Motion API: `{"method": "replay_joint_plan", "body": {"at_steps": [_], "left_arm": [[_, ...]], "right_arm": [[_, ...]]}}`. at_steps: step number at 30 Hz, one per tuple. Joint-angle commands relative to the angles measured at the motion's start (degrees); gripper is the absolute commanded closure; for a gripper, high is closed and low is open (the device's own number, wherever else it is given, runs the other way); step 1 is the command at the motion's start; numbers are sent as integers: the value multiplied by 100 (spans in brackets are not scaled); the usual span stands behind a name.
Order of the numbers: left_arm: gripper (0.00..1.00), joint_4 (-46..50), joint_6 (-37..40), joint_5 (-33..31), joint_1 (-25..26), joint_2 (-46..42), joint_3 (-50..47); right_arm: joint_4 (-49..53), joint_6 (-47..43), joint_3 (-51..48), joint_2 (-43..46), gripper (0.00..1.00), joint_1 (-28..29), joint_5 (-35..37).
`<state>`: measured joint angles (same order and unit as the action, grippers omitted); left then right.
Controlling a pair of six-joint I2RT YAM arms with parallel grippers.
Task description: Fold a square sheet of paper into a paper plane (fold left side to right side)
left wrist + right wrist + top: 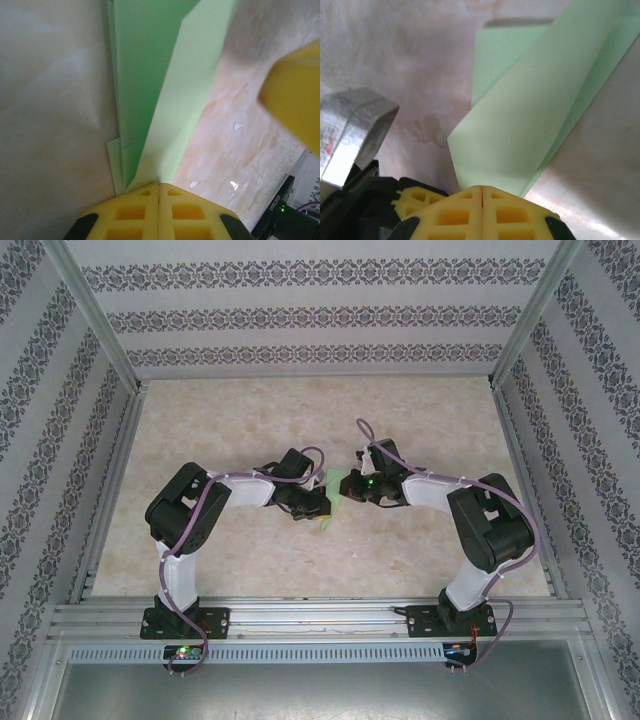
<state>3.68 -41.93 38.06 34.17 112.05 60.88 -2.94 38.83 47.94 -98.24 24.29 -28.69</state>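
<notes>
Standing beside the table [300, 410], I am watching the 2 arms meeting over its middle. The sheet of paper [145, 75] is sitting between them, already creased into a narrow, layered green shape. The left gripper [159, 187] is pressing its yellow fingers together on the tapered near end of the paper. The right gripper [482, 190] is doing the same from the opposite side, its pads shut with a green flap running in between them. Part of the flap seems to be standing up off the surface rather than lying flat.

To my eye they are working on carrying 1 side across onto the other. Doing that well probably means 1 gripper acting as the anchor, holding its end low and steady, while the other is swinging the flap over in a shallow arc. Thin paper tears easily, so the 2 should not be pulling against each other. The edges want lining up before anything is flattened, and the crease wants pressing only once the layers are sitting square.
</notes>
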Motion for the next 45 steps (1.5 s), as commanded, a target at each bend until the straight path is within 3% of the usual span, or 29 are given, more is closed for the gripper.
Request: {"method": "replay_joint_plan", "body": {"at_steps": [1,25,45], "left_arm": [[100,748,212,-603,49,327,-158],[100,1058,363,-795,51,328,-61],[100,1407,519,-906,48,475,19]], "right_arm": [[-350,-33,-57,-131,100,88,-133],[-561,2,180,-878,100,85,2],[-87,-275,570,-1098,100,-524,38]]}}
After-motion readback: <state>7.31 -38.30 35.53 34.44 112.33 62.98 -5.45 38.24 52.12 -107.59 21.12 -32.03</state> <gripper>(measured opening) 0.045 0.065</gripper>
